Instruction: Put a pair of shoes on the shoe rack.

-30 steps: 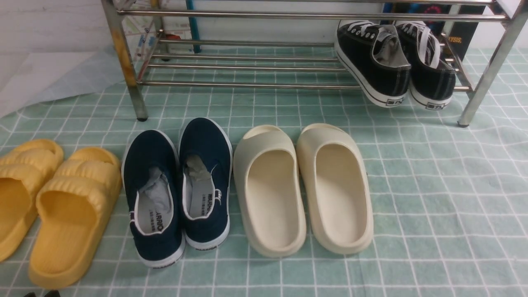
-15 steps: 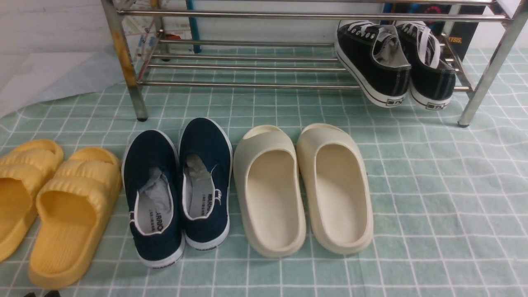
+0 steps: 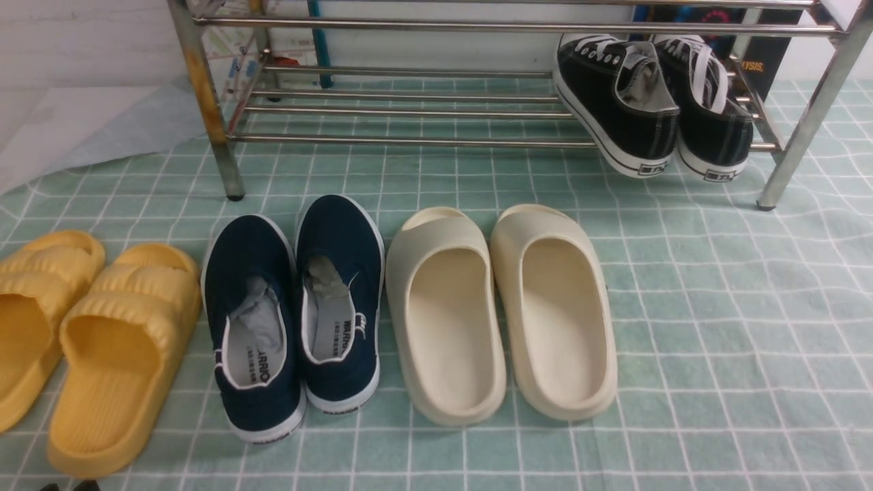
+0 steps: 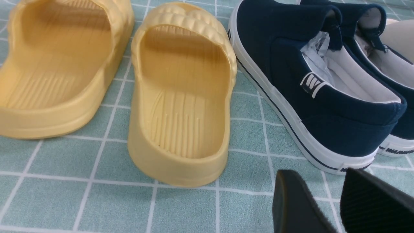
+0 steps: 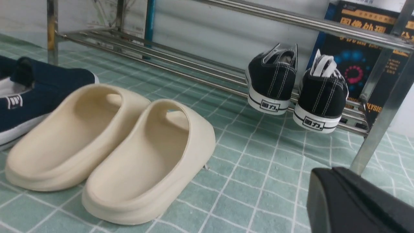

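A green checked cloth (image 3: 716,327) is covering the surface, carrying two black sneakers (image 3: 648,102) on the shoe rack (image 3: 409,140), two navy slip-ons (image 3: 293,307), two cream slides (image 3: 505,307) and two yellow slides (image 3: 89,341), while the left hand (image 4: 336,200) is gaping narrowly, empty, and the right hand (image 5: 352,200) is sitting closed, empty.

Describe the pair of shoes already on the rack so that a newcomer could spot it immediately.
Find the silver shoe rack at the back of the checked cloth. On its lowest rails, at the right end, sits the pair of shoes: black with white laces, the only laced pair.

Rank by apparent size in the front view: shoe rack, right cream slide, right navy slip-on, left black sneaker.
1. shoe rack, spans most of the frame.
2. right cream slide.
3. right navy slip-on, slightly smaller.
4. left black sneaker, smallest-looking, but farthest from the camera, so its true size is unsure.
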Robot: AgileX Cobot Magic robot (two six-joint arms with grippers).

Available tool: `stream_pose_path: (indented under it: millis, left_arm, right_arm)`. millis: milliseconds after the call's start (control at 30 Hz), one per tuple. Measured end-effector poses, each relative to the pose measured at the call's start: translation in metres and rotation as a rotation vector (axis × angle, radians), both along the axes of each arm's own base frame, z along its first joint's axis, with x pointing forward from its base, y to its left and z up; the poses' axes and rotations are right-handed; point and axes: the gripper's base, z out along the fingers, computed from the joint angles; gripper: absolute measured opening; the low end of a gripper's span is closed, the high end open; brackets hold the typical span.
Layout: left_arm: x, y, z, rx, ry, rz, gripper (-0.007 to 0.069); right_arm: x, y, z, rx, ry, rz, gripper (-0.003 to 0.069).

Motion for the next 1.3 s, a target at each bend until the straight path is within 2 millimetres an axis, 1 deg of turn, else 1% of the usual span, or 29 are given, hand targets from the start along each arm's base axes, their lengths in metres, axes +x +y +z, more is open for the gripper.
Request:
stream_pose_path:
  millis: [200, 267, 300, 367, 400, 433, 500, 567, 733, 1300]
  left_arm:
    - [0.0, 0.0, 0.0, 0.0, 0.0, 0.0, 0.0238]
    - [0.0, 0.0, 0.0, 0.0, 0.0, 0.0, 0.0238]
    - [0.0, 0.0, 0.0, 0.0, 0.0, 0.0, 0.0238]
    - [0.0, 0.0, 0.0, 0.0, 0.0, 0.0, 0.0238]
    - [0.0, 0.0, 0.0, 0.0, 0.0, 0.0, 0.0238]
    - [0.0, 0.0, 0.0, 0.0, 0.0, 0.0, 0.0238]
    - [0.0, 0.0, 0.0, 0.0, 0.0, 0.0, 0.0238]
    - [0.0, 0.0, 0.0, 0.0, 0.0, 0.0, 0.0238]
    - [0.0, 0.0, 0.0, 0.0, 0.0, 0.0, 0.0238]
    - [0.0, 0.0, 0.0, 0.0, 0.0, 0.0, 0.0238]
  right_arm:
    - [-0.002, -0.003, -0.002, 0.0, 0.013, -0.024, 0.0011]
    - [-0.003, -0.005, -0.002, 0.029, 0.014, -0.049, 0.0013]
    - [-0.005, -0.009, -0.004, 0.098, 0.043, -0.11, 0.0014]
    - [-0.006, -0.012, -0.006, 0.131, 0.065, -0.15, 0.0015]
    - [-0.006, -0.016, -0.011, 0.175, 0.122, -0.226, 0.0015]
    - [-0.006, -0.017, -0.012, 0.179, 0.129, -0.234, 0.0015]
    - [-0.008, -0.021, -0.022, 0.232, 0.242, -0.328, 0.0015]
    - [-0.009, -0.022, -0.028, 0.257, 0.31, -0.369, 0.0018]
    - [-0.011, -0.023, -0.029, 0.264, 0.341, -0.392, 0.0019]
    - [-0.011, -0.023, -0.028, 0.259, 0.342, -0.391, 0.0032]
